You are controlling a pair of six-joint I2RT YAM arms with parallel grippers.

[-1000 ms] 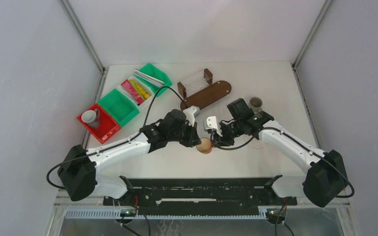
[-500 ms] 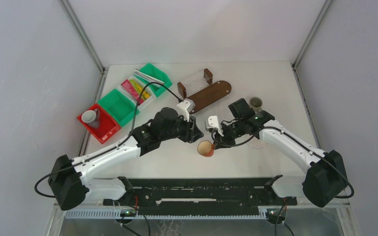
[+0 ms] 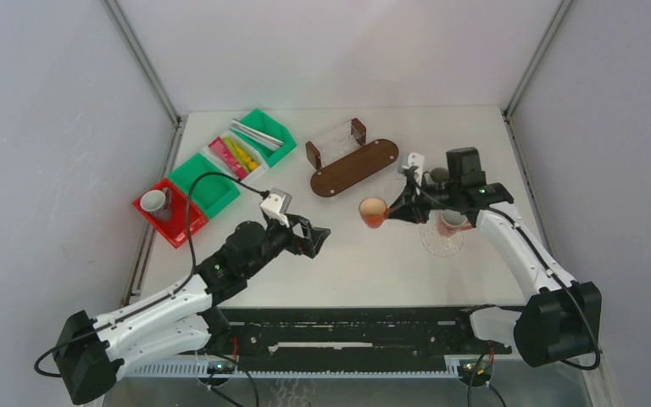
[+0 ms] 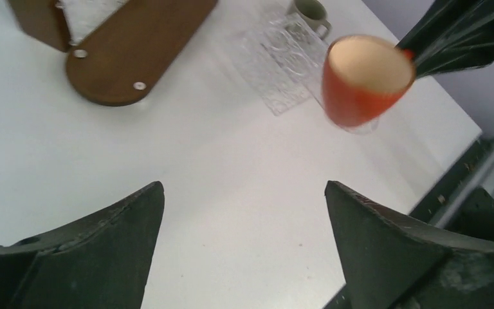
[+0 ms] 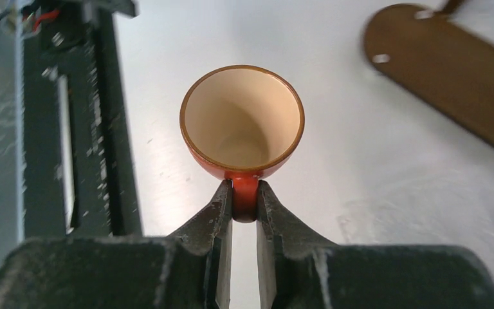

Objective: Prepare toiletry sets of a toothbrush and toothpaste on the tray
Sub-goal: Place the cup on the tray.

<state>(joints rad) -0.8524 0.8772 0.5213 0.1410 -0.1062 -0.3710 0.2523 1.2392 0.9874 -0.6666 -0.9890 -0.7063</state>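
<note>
- We judge the wooden tray (image 3: 353,167) to be the target, so we lower level onto its bare end.
- Our left gripper (image 3: 312,238) hangs wide open and empty, well apart.
- Our right gripper (image 5: 244,193) pinches the orange cup (image 5: 242,122) by its handle, aloft near the tray.
</note>
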